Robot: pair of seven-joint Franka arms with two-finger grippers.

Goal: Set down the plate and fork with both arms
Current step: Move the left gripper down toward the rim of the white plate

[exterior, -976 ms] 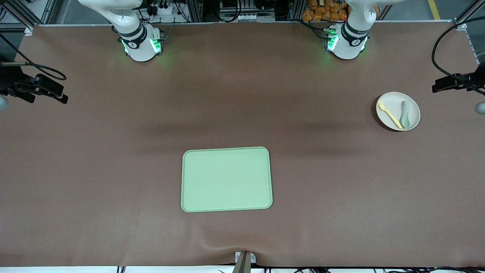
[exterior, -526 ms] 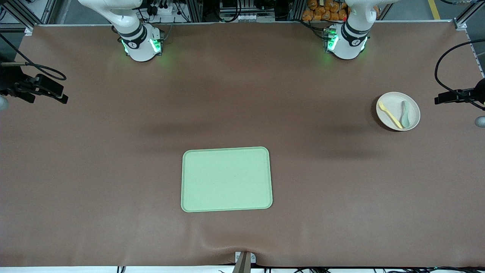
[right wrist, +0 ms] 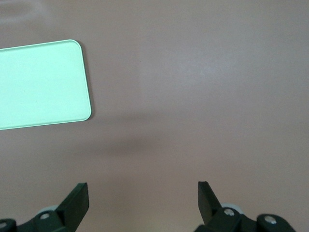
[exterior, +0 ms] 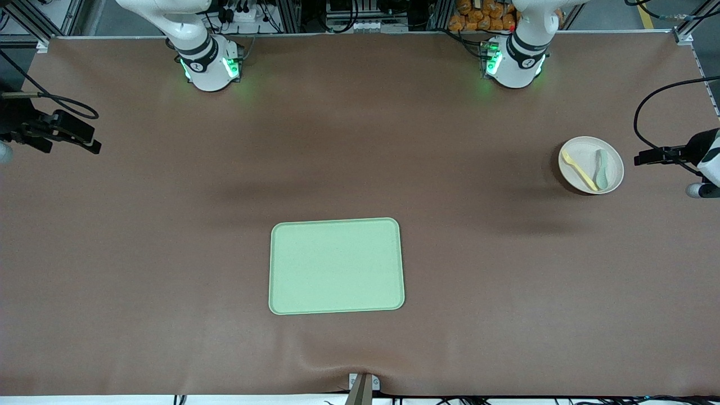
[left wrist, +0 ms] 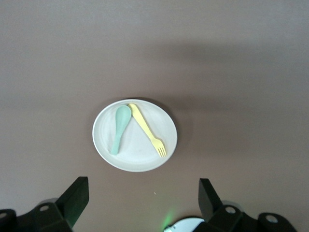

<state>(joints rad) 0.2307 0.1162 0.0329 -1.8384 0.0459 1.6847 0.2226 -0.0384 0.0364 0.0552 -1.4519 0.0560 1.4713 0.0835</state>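
The pale round plate [exterior: 591,165] lies on the brown table at the left arm's end, apart from the tray. On it rest the yellow fork [exterior: 579,170] and a grey-green spoon [exterior: 601,169], the fork's handle meeting the spoon's bowl. In the left wrist view the plate [left wrist: 140,162], fork [left wrist: 147,130] and spoon [left wrist: 119,129] show well below my left gripper [left wrist: 143,182], which hangs high and open with nothing in it. In the front view the left gripper [exterior: 647,157] shows beside the plate. My right gripper [right wrist: 142,185] is open and empty, high over the right arm's end [exterior: 90,145].
A rectangular light-green tray [exterior: 336,265] lies mid-table, nearer the front camera than the plate; its corner shows in the right wrist view [right wrist: 43,84]. The arms' green-lit bases [exterior: 211,67] [exterior: 513,62] stand along the table's back edge. Cables trail at both ends.
The left arm's hand has swung down and in toward the plate in the front view. The right arm, plate, fork and tray have not moved.
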